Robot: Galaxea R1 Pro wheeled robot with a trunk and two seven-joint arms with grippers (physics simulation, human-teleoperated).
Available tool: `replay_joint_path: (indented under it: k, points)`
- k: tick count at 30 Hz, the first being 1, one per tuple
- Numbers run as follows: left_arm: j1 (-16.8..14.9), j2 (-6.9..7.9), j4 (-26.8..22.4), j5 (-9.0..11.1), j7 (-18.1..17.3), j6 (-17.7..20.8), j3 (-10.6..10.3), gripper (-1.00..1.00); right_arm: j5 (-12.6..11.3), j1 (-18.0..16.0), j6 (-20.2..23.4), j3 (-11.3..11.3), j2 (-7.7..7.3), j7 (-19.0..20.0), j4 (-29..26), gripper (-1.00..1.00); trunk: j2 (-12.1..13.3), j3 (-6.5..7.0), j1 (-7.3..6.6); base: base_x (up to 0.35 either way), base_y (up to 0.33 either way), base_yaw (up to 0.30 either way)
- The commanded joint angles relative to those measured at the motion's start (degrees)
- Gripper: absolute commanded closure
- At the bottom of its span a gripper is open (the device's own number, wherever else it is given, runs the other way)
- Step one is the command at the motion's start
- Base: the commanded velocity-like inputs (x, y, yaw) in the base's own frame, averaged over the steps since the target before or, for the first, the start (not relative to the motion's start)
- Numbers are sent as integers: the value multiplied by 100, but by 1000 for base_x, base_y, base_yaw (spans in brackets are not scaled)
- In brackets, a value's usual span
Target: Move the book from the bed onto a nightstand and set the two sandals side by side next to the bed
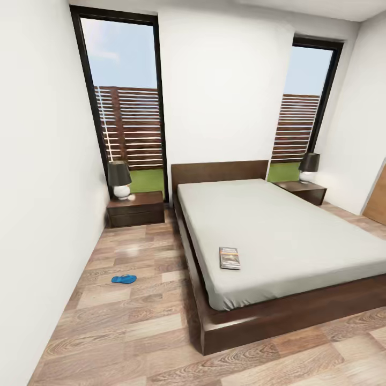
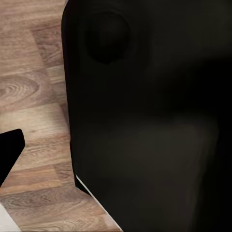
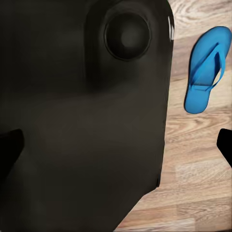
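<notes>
The book point(image 1: 229, 258) lies flat on the grey mattress of the bed point(image 1: 300, 230), near its front left corner. One blue sandal point(image 1: 124, 279) rests on the wood floor left of the bed. A blue sandal point(image 3: 207, 70) lies on the planks beside my dark body in the right wrist view. A nightstand point(image 1: 135, 209) stands left of the headboard and another nightstand point(image 1: 303, 190) to its right. My right gripper point(image 3: 116, 150) is open and empty, fingertips far apart. My left gripper point(image 2: 116, 154) hangs open over bare floor, holding nothing.
Each nightstand carries a dark-shaded lamp point(image 1: 119, 179) point(image 1: 309, 166). Two tall windows flank the headboard. A white wall runs close along the left. A strip of wood floor point(image 1: 134, 321) lies between that wall and the bed frame. A brown door edge point(image 1: 378, 198) shows at far right.
</notes>
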Motion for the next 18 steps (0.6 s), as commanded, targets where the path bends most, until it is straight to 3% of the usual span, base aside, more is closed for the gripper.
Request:
replay_joint_path:
  k: [1, 4, 18]
  points:
    - [-9, -33, -33, 0, -9, -33, -7, -100, -33, -27, -2, -33, -29, -33, -11, -100, -2, -3, 0, 0, 0, 0]
    - [-9, -106, -130, 0, -9, -130, -6, -100, -36, -27, -4, -37, -35, -62, -13, -100, -2, -3, 0, 0, 0, 0]
    - [-9, -114, -229, 0, -7, -158, -9, -100, -22, -27, -9, -9, -43, -62, -11, -100, -2, -3, 0, 0, 0, 0]
